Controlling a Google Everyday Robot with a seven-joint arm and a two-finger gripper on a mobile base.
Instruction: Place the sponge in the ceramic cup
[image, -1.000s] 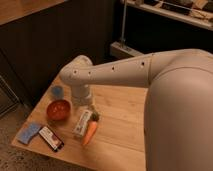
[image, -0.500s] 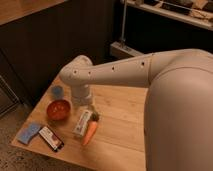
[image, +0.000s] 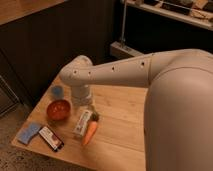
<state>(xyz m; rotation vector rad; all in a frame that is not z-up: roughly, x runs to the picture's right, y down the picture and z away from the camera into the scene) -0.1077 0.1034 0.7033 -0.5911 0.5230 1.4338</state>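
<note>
Camera view: a wooden bench (image: 120, 125) seen from above, with a bulky white robot arm (image: 125, 72) reaching across it from the right. The claw (image: 83, 102) points down over the bench's middle; whether it is apart or together cannot be told. The light blue sponge (image: 29, 132) lies flat, well to the claw's lower left, at the bench's near corner. The pale blue ceramic cup (image: 57, 91) stands upper left of the claw. An orange-red bowl (image: 58, 109) sits just left of it. Below the claw lie a white carton (image: 82, 124) and a carrot (image: 90, 132); a black-and-red packet (image: 51, 138) lies beside the sponge.
</note>
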